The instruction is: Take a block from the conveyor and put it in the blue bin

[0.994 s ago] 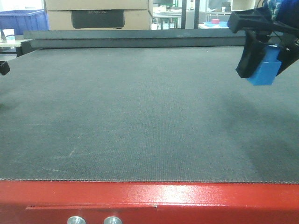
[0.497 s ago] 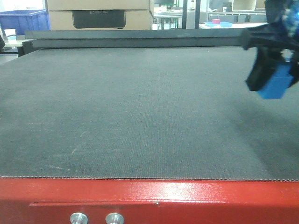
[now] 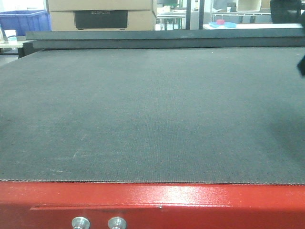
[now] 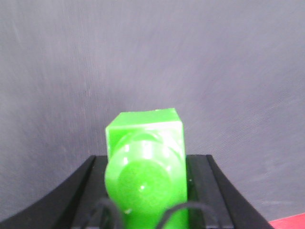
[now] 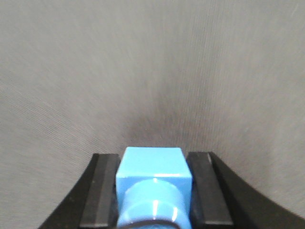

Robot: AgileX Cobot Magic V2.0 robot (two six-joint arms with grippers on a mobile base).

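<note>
Holding green block (image 4: 144,138) in left end effector (image 4: 148,164), blue block (image 5: 152,167) in right end effector (image 5: 153,164), over conveyor (image 3: 143,109); drop into bin (image 3: 24,21) pending.

The conveyor belt (image 3: 143,109) is dark grey with a fine woven pattern and a few pale scratches. Its frame (image 3: 190,202) is glossy red, with two silver knobs (image 3: 81,223). The bin (image 3: 24,21) is deep blue and the cardboard boxes (image 3: 100,5) are tan. The black left gripper (image 4: 150,167) grips a bright, glossy green block (image 4: 145,138). The black right gripper (image 5: 152,164) grips a sky-coloured blue block (image 5: 152,174).
</note>
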